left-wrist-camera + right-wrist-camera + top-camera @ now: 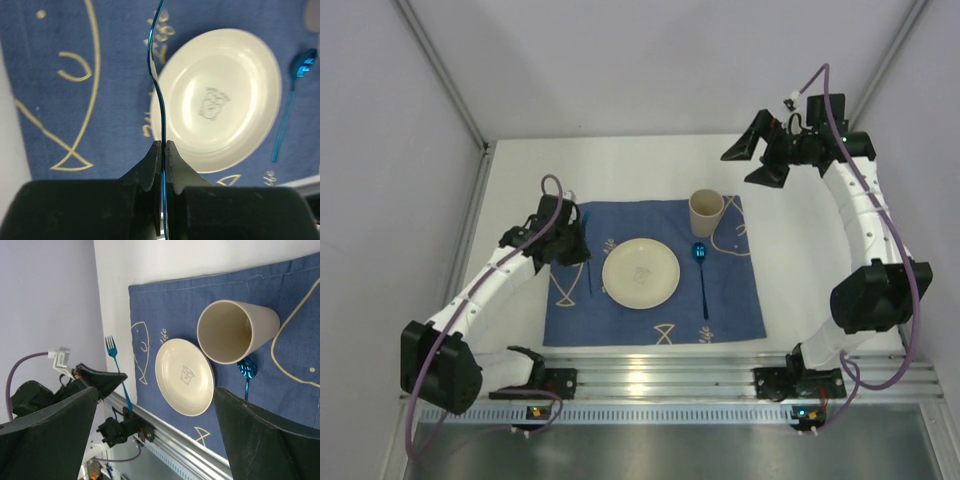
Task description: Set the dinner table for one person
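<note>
Grip check: my left end effector (pixel 578 250) is clamped on the slim metallic blue fork (pixel 159 95), over the dark blue fish-print cloth (pixel 740 300) just left of the round cream plate (pixel 640 272). My right end effector (pixel 745 165) hangs wide open above the far right of the flat white bench (pixel 800 260), which lies under everything.

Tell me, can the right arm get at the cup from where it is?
Probably yes. The right pincer hangs open, raised near the cup, with nothing between them. The left pincer, shut on the fork, is away on the other side of the plate.
</note>
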You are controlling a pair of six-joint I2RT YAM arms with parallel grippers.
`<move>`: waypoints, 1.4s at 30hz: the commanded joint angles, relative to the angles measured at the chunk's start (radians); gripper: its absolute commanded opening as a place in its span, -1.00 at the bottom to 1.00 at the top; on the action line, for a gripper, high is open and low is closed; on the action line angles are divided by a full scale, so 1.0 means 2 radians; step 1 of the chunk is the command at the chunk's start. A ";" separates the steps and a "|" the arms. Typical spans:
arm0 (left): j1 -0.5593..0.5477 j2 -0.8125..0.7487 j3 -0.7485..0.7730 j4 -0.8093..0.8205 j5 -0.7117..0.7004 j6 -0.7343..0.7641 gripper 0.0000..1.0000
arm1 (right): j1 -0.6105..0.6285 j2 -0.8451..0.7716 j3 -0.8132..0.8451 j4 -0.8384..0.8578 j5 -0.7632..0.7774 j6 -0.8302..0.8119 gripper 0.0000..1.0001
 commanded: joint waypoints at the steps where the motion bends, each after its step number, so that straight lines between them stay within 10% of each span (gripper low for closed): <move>1: 0.004 -0.001 -0.021 -0.018 -0.064 -0.005 -1.00 | 0.005 -0.004 -0.006 -0.004 -0.003 -0.005 0.99; 33: 0.008 0.121 -0.100 0.062 -0.011 0.035 -1.00 | 0.004 -0.011 -0.039 -0.012 0.016 -0.024 1.00; 42: 0.009 0.116 -0.094 0.025 -0.077 0.005 -0.30 | 0.002 -0.015 -0.045 -0.014 0.022 -0.031 0.99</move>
